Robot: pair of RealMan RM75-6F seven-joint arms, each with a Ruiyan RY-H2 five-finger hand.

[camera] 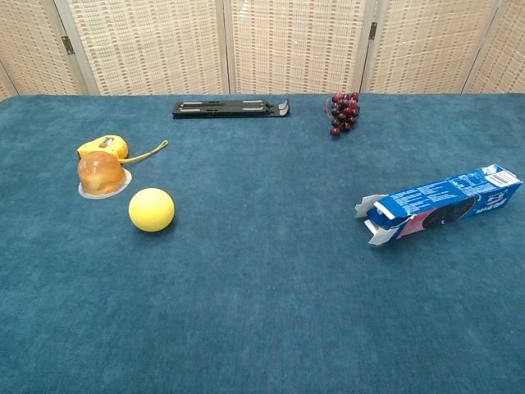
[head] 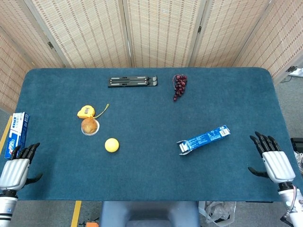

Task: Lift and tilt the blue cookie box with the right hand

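The blue cookie box (head: 203, 139) lies flat on the blue table, right of centre, its opened flap end toward the near left; the chest view shows the same box (camera: 441, 203) at the right. My right hand (head: 271, 160) hovers at the table's near right edge, well to the right of the box, fingers spread and holding nothing. At the near left corner my left hand (head: 18, 167) is also open and empty. Neither hand appears in the chest view.
A yellow ball (head: 111, 144), an orange jelly cup (head: 89, 126) and a yellow tape measure (head: 86, 112) lie left of centre. A black folded stand (head: 132, 81) and dark grapes (head: 180, 85) sit at the back. Another blue box (head: 16, 132) lies on the table's left edge.
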